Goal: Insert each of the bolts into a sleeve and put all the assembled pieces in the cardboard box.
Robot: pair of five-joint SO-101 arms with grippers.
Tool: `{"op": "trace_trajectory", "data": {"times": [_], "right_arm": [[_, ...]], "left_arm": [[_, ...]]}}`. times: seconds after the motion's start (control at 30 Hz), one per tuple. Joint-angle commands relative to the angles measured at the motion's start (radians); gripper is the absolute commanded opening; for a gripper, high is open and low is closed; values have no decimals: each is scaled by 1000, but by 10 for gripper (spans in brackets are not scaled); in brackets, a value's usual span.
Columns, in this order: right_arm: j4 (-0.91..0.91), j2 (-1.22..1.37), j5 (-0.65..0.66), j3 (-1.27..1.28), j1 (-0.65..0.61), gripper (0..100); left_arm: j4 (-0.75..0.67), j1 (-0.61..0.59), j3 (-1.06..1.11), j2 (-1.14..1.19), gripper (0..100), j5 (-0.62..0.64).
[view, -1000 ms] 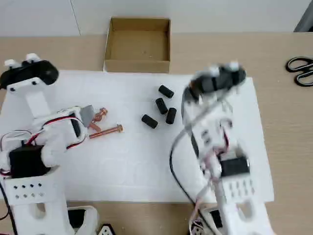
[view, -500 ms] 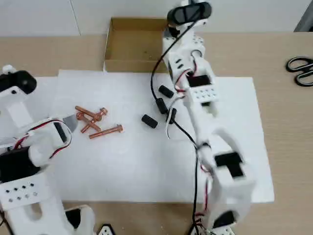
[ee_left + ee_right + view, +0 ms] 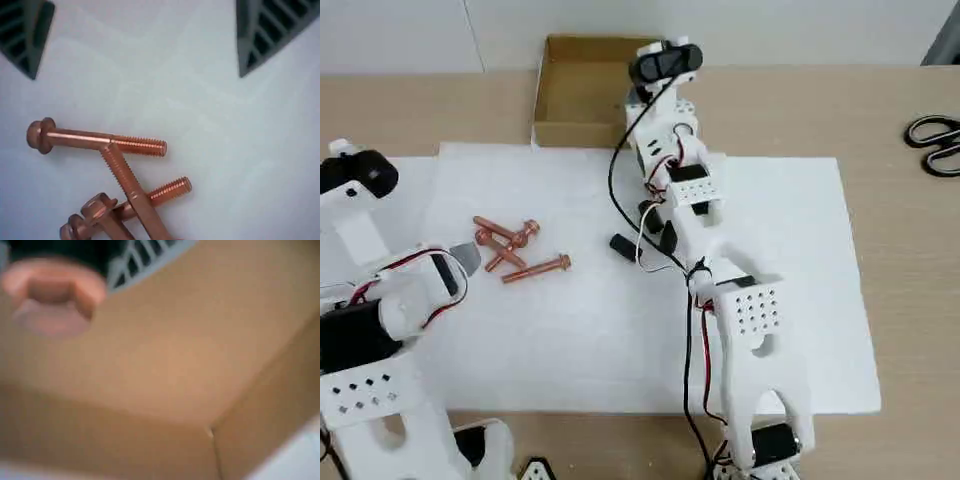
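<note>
Assembled piece (image 3: 50,295), a copper bolt head with a dark sleeve behind it, is hanging over the bare floor of the cardboard box (image 3: 590,133). The box is sitting at 12 o'clock in the high view. Right end effector (image 3: 648,85) is appearing clamped on the piece, though the close view is blurry. The arm is stretching over the box's right side, probably so the piece drops inside rather than on the rim.

Loose bolts (image 3: 515,248) are lying crossed in a pile at 9 o'clock. Left end effector (image 3: 136,75) is hovering just beside them, fingers spread wide and gripping nothing, likely lined up for the next pick. Black sleeves (image 3: 624,247) are lying near centre, partly under the right arm.

White sheet (image 3: 570,340) is covering the tan table (image 3: 900,250). Scissors (image 3: 932,140) are lying at 2 o'clock, off the sheet. A pale wall is running along the far edge.
</note>
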Motion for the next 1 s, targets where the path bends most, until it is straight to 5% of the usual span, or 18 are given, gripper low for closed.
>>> {"op": "trace_trajectory", "data": {"times": [0.0,0.37,0.53,0.97], "right_arm": [[-27,-12,6,-80,-7,173],[30,-90,11,-84,-4,199],[291,-274,6,-84,-4,199],[1224,-659,6,-83,-25,199]], "left_arm": [[2,2,-35,-17,245,-9],[2,2,-35,-17,246,-48],[2,2,-35,-17,246,-158],[2,0,-35,-17,246,-166]]}}
